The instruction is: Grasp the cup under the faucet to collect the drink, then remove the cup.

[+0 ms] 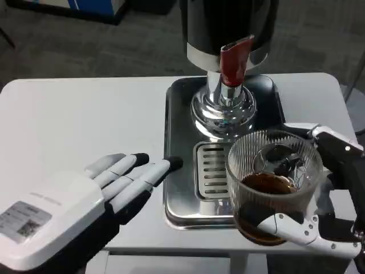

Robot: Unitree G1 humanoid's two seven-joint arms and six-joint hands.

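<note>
We see the right hand (319, 194) wrapped around the ribbed glass cup (272, 182), fingers on its near and far sides. The cup (holding dark drink in its lower part) sits over the front right corner of the steel drip tray (181, 171), in front of the dispenser's red faucet lever (234, 60). The left hand (85, 197) is held above the white table (85, 123) with fingers extended and apart, holding nothing, its fingertips just beside the tray's left edge.
</note>
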